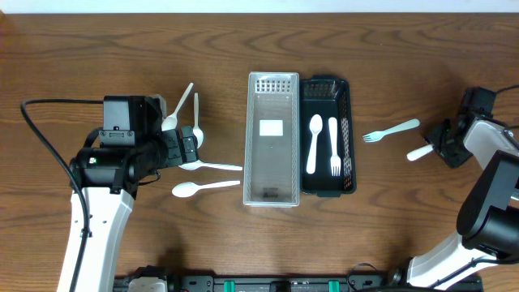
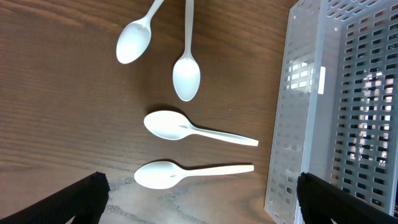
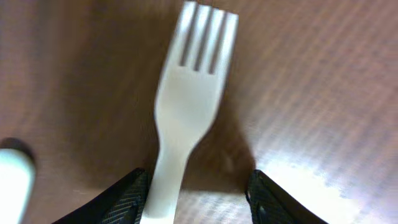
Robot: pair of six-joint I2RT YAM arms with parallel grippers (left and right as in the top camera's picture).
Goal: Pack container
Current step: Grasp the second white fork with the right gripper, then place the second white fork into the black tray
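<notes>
Dark brown wooden table [image 1: 389,49] marked by a strong grain, bounded at the far edge by a pale strip [image 1: 259,5], soft glare [image 3: 298,180] thrown across the tabletop.

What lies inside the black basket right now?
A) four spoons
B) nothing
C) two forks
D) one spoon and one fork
D: the overhead view shows the black basket holding one spoon and one fork, lying side by side.
</notes>
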